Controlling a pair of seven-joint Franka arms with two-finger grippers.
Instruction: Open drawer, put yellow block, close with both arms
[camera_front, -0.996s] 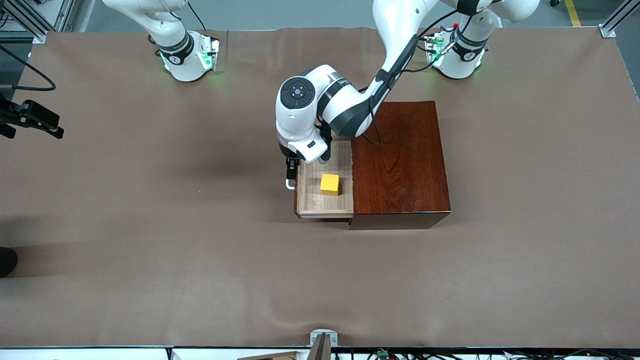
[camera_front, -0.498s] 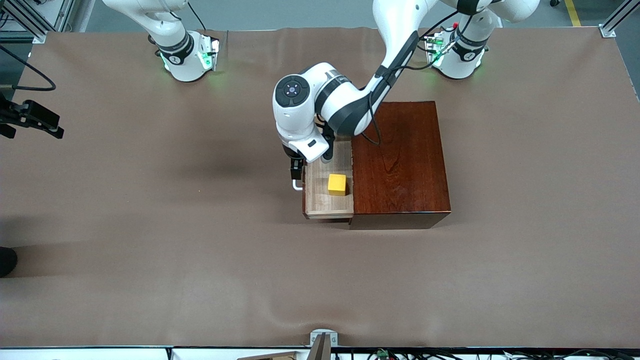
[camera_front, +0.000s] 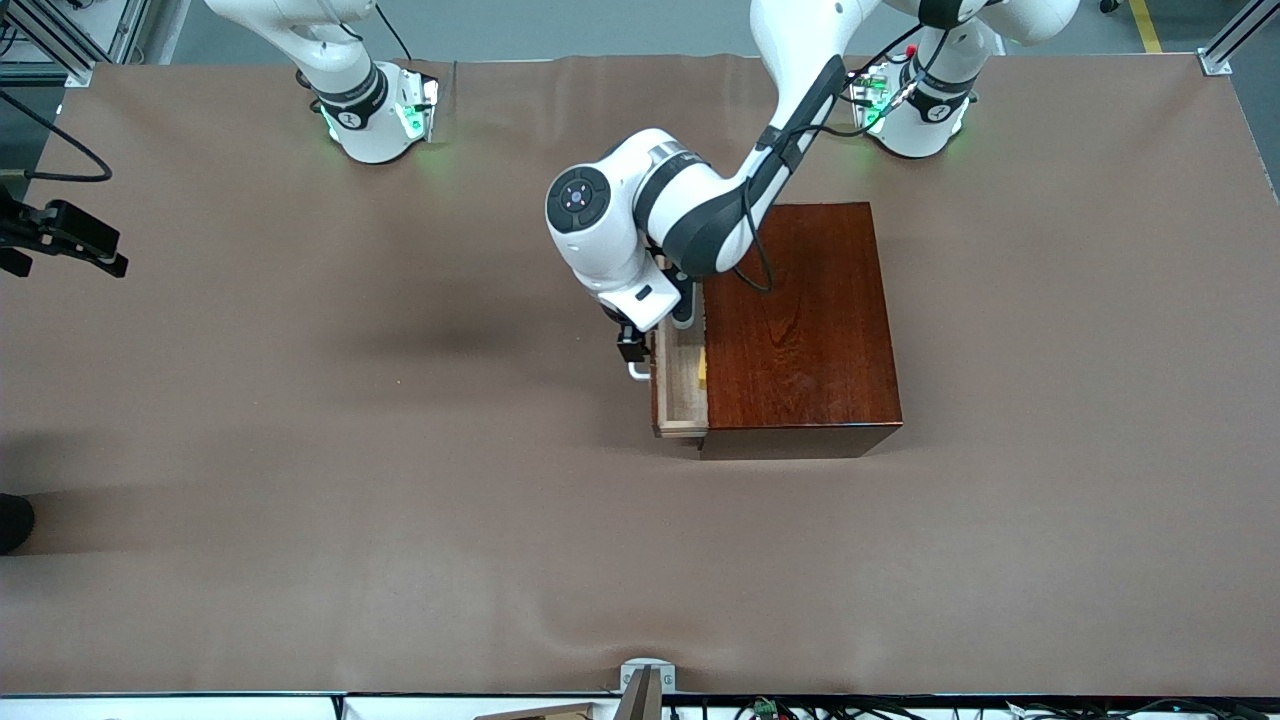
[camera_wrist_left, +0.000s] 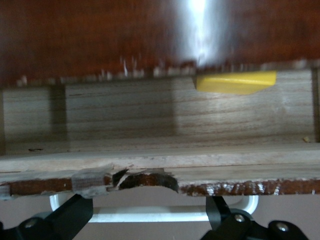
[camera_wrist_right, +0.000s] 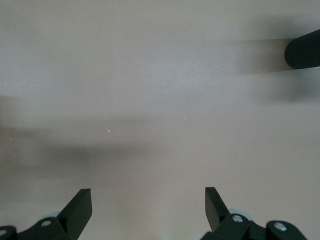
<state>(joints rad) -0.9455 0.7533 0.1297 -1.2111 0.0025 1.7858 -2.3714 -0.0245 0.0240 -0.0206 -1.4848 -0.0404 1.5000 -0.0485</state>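
On the brown surface (camera_front: 300, 450) sits the wooden box (camera_front: 800, 320). Its drawer (camera_front: 680, 385) sticks out slightly at 9 o'clock. The left claw (camera_front: 634, 352), fingers spread, straddles the white handle (camera_wrist_left: 150, 216). The right claw (camera_wrist_right: 147, 207) hangs open and idle over bare surface. The yellow block (camera_wrist_left: 235, 82) lies inside the drawer, mostly under the box top.

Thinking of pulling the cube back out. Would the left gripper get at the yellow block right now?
Probably not. The drawer is nearly shut, so only a sliver of the yellow block shows under the box top, and the left gripper sits at the handle.
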